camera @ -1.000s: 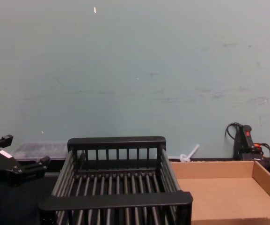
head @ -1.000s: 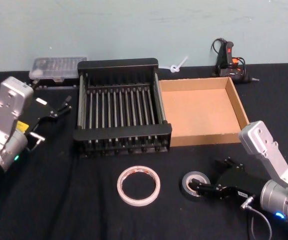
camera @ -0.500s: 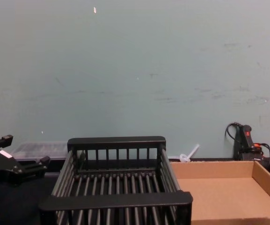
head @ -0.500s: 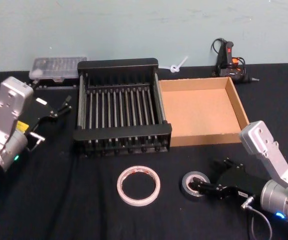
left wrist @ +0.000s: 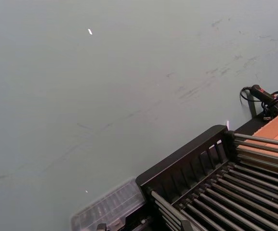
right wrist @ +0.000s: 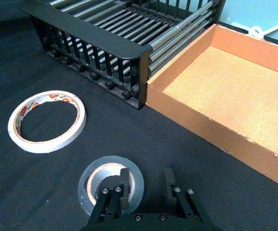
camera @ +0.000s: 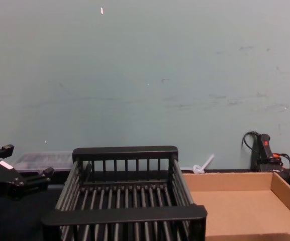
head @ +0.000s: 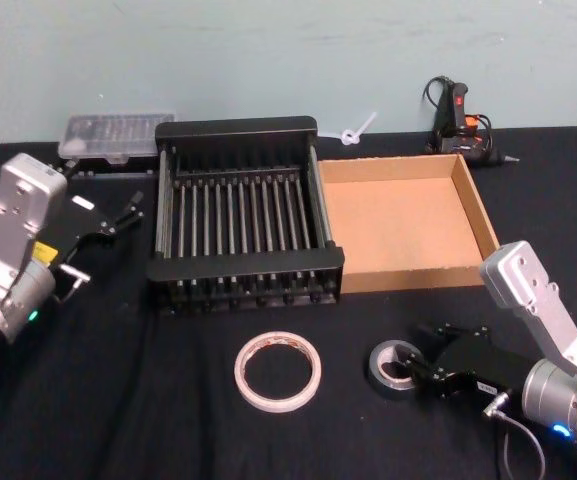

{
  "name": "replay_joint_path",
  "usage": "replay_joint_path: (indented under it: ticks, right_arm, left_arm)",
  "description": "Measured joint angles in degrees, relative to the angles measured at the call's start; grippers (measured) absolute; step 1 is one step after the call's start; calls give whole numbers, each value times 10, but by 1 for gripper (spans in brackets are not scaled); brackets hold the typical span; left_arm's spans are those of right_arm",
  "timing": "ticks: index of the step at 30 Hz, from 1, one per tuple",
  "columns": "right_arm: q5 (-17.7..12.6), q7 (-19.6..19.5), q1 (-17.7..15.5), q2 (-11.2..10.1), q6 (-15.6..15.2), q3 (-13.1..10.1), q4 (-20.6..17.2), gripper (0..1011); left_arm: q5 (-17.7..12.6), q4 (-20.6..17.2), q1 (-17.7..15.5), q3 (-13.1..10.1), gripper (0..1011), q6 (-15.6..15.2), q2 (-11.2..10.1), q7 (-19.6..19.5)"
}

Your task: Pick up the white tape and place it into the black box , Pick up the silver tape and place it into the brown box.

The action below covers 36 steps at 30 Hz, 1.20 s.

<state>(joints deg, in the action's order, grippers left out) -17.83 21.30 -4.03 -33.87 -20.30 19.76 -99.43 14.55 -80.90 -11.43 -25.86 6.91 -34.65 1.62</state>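
The silver tape (head: 392, 366) (right wrist: 111, 185) lies flat on the black cloth in front of the brown box (head: 404, 218) (right wrist: 225, 91). My right gripper (head: 415, 362) (right wrist: 143, 175) is low at the roll. One finger stands inside the core and the other outside the near wall, with a sliver of cloth showing between that finger and the roll. The white tape (head: 278, 371) (right wrist: 47, 120) lies flat to the left, in front of the black box (head: 243, 262) (right wrist: 88, 38). My left gripper (head: 123, 213) hangs open, left of the black box.
A clear plastic case (head: 116, 133) sits behind the black box at the back left. A glue gun with its cable (head: 458, 120) and a white zip tie (head: 358, 130) lie at the table's back edge. Bare black cloth surrounds both rolls.
My right gripper's fingers have drawn much closer together around the silver tape's near wall, and the roll has shifted slightly. The left arm and the white tape have not moved.
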Motion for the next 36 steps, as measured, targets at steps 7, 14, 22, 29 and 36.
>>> replay_joint_path:
  ticks: [7, 14, 22, 29, 36]
  right_arm:
    - [0, 0, 0, 0, 0, 0, 0, 226]
    - [0, 0, 0, 0, 0, 0, 0, 140]
    - [0, 0, 0, 0, 0, 0, 0, 140]
    - [-6, 5, -1, 0, 21, -14, -8, 140]
    - [-9, 9, 12, 0, 42, -27, -15, 140]
  left_arm:
    - [0, 0, 0, 0, 1001, 0, 0, 0]
    - [0, 0, 0, 0, 1001, 0, 0, 0]
    - [0, 0, 0, 0, 1001, 0, 0, 0]
    - [0, 0, 0, 0, 1001, 0, 0, 0]
    - [0, 0, 0, 0, 1001, 0, 0, 0]
